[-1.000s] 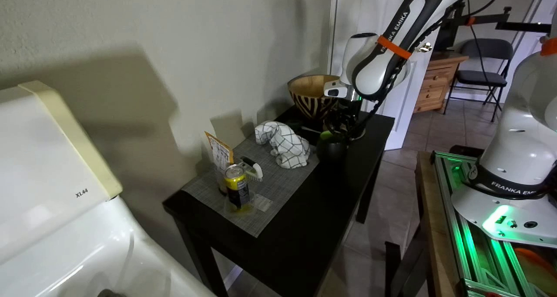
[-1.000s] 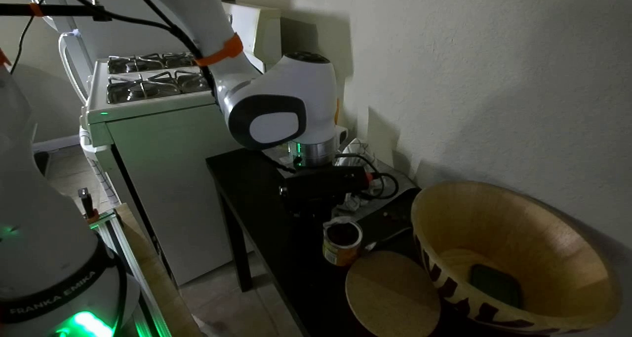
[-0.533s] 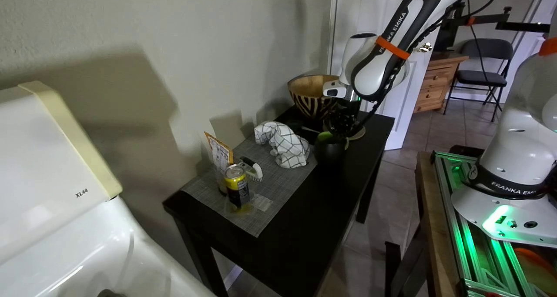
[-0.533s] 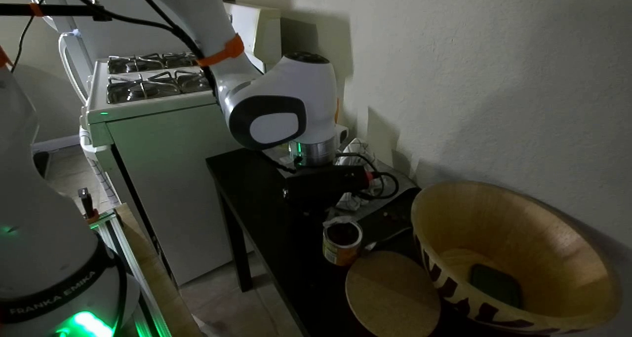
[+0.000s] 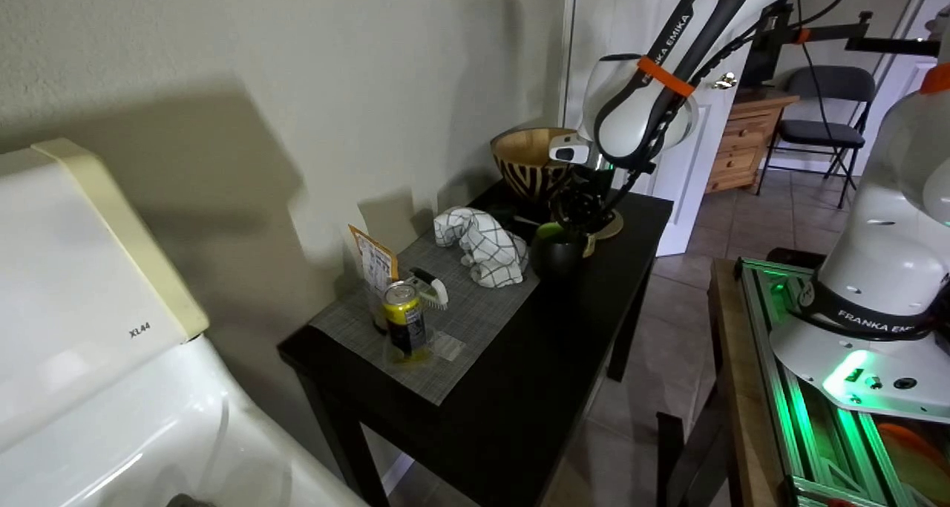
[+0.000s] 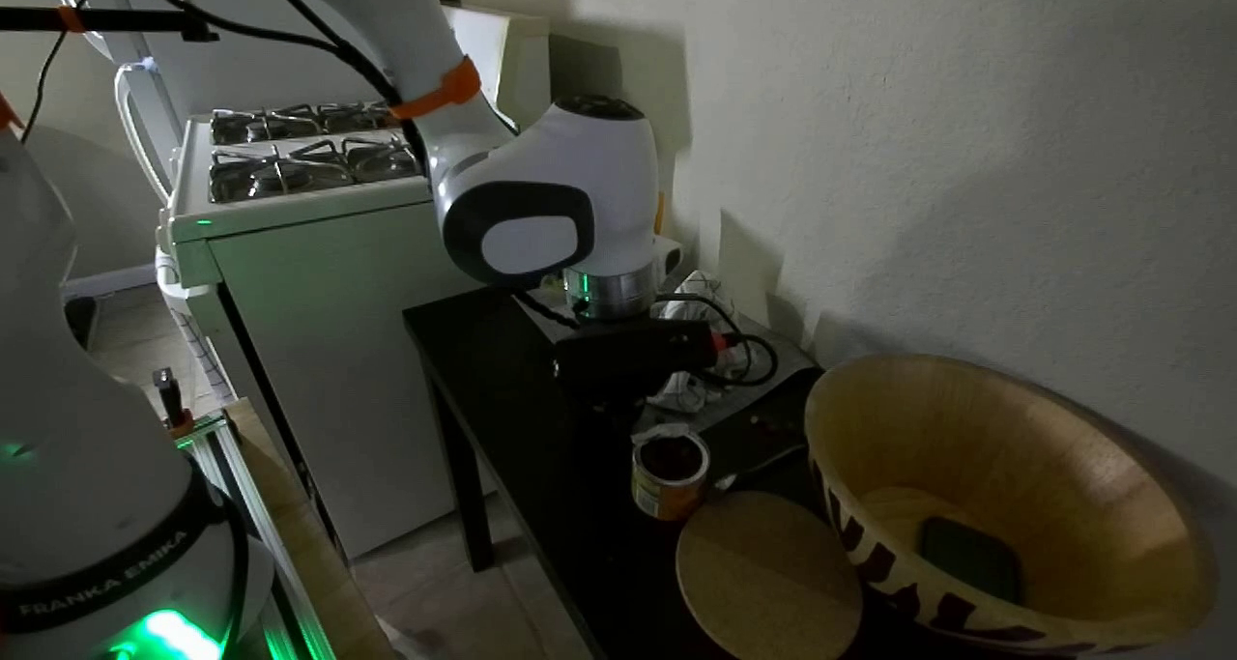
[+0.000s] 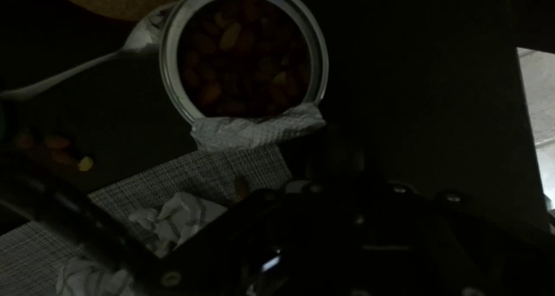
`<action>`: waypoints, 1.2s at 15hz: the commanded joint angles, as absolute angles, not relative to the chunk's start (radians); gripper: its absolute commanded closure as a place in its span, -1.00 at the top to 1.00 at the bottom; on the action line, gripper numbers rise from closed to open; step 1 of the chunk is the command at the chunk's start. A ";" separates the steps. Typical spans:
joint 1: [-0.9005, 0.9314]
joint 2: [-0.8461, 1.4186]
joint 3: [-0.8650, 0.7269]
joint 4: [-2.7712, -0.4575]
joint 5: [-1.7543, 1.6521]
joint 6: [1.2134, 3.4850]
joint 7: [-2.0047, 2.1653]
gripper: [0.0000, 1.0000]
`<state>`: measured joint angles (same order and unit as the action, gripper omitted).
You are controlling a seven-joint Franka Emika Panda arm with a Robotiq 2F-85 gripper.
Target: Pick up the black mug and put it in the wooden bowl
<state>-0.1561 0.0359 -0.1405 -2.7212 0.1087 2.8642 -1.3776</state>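
Showing below the pincer [image 5: 578, 215], whose grip one cannot tell, the mug [image 5: 557, 260] is awaiting placing in the bowl [image 6: 1024, 443] farther off.

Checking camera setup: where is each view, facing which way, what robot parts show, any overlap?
An exterior view: high by the stove, facing along the table toward the door; arm, base show.
An exterior view: high by the bowl, facing the stove; arm, base show.
Wrist view: arm-mounted, looking down at the can; gripper shows.
Both exterior views share table, bowl, stove, arm, base.
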 commanded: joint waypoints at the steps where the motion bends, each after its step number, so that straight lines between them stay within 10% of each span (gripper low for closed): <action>1: -0.170 -0.061 -0.142 -2.734 0.153 2.833 -1.398 -0.89; 18: -0.291 -0.176 -0.356 -2.173 -0.038 2.039 -1.314 -0.89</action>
<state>-0.2631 -0.2190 -0.3331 -2.2791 0.0071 2.0887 -1.3748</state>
